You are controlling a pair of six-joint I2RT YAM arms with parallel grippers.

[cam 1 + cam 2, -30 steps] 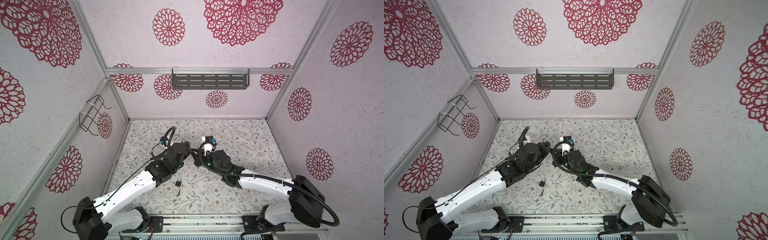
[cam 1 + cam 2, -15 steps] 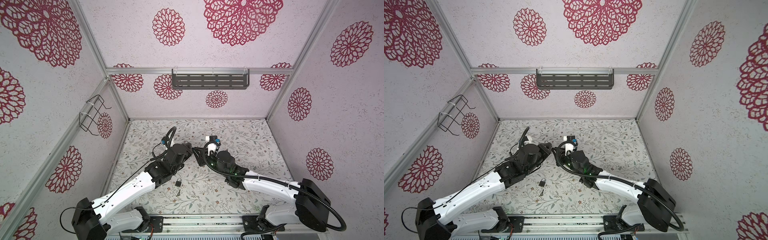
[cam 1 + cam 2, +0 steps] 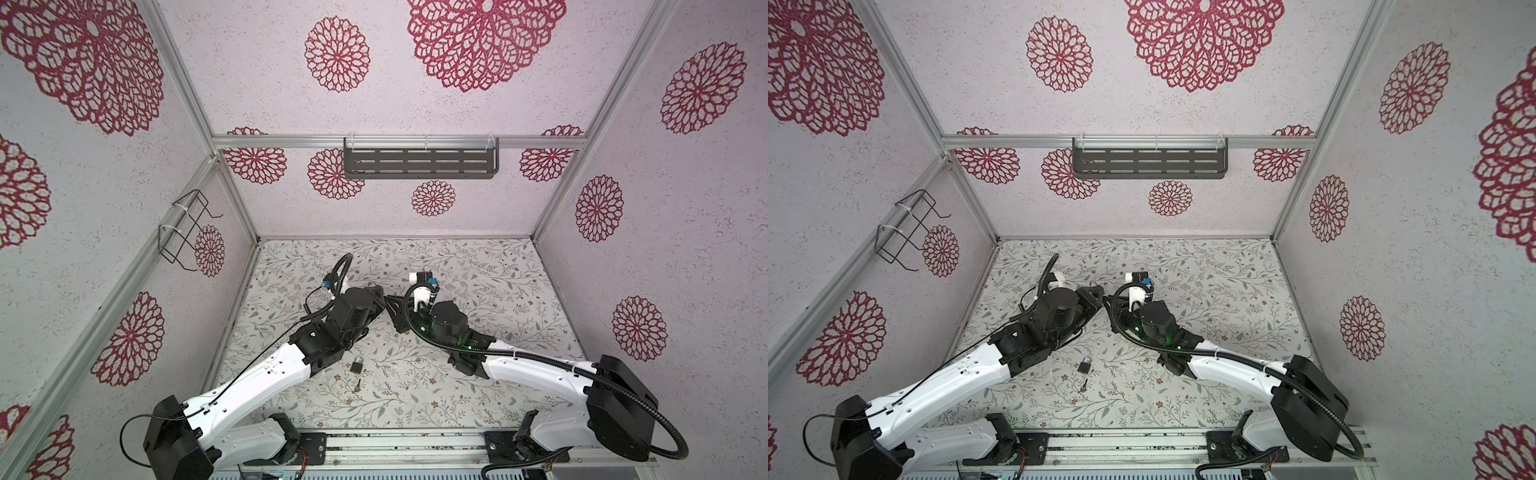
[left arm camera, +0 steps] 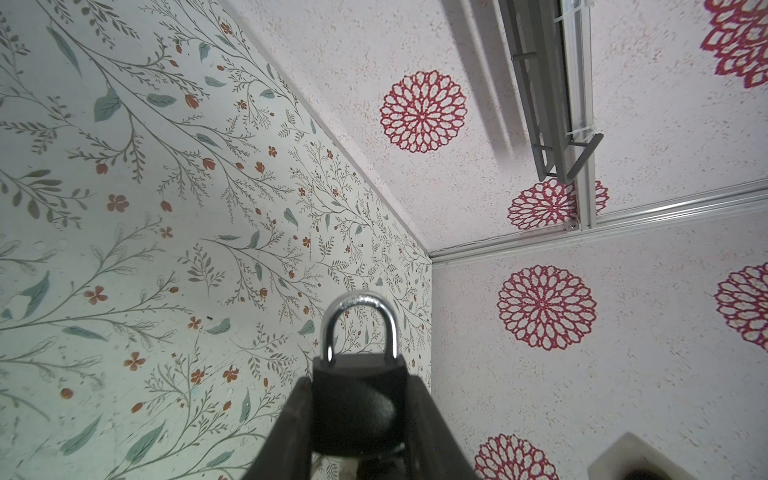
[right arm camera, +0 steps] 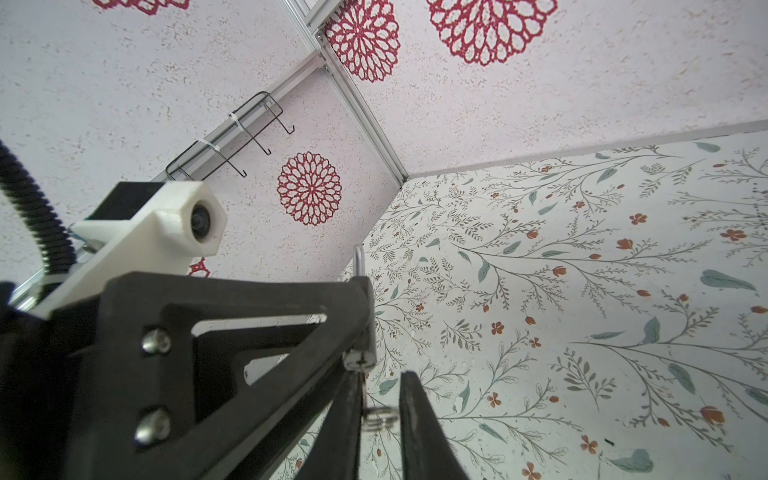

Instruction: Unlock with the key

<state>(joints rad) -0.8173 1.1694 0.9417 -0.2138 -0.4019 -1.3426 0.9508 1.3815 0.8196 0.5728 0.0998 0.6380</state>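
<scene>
Key [image 5: 363,392] meets padlock [image 4: 357,419], held aloft
My left gripper [image 4: 360,384] clamps the padlock body, shackle shut; my right gripper [image 5: 379,378] flanks the key ring [image 5: 380,415], though I cannot tell if it pinches; I'd grip the key flat, then twist along the keyway.

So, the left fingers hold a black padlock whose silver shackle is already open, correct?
No: the silver shackle is closed, both legs seated in the black padlock that the left fingers hold. The left wrist view shows it.

Two padlocks [image 4: 358,397] [image 3: 356,366], one loose key [image 3: 357,385], two arms [image 3: 266,374] [image 3: 536,370], one shelf [image 3: 419,164], one wire rack [image 3: 184,230]
</scene>
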